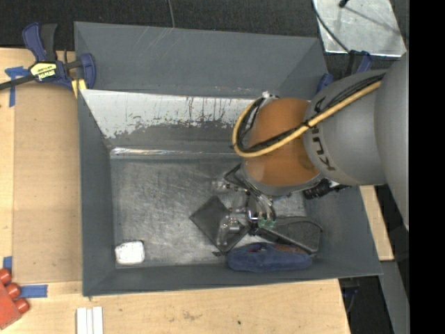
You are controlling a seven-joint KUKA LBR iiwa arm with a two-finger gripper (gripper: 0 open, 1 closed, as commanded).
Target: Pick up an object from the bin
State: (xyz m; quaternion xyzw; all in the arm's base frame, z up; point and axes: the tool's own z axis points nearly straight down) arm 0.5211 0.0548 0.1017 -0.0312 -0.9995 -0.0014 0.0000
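Grey metal bin is taking up most of the camera view, sloped walls running down to a scuffed, lighter floor. The far wall is showing dark streaks along its lower part.

The arm, a fat silver-grey body, is reaching in from the right over the bin's right wall. The orange cover on its wrist is hanging above the right-hand middle of the floor. A yellow cable is looping round the cover and running back along the arm.

The gripper is pointing down below the orange cover, low over the near-right part of the floor. Its metal parts are crowding together with the things beneath. How far it is open I cannot tell, nor whether it is gripping anything.

Things nearest the gripper, all in the near-right corner area:
- dark grey flat piece, roughly four-sided, is lying on the floor with one corner pointing left. The gripper is standing over its right edge, touching or just above; which, I cannot tell.
- blue bundle, soft-looking and long, is lying along the foot of the near wall, just beside the gripper on its near-right side.
- black thing, rounded and elongated, is lying just behind the blue bundle, to the right of the gripper.

The white block, small and pale, is sitting alone in the near-left corner of the floor, well apart from the gripper.
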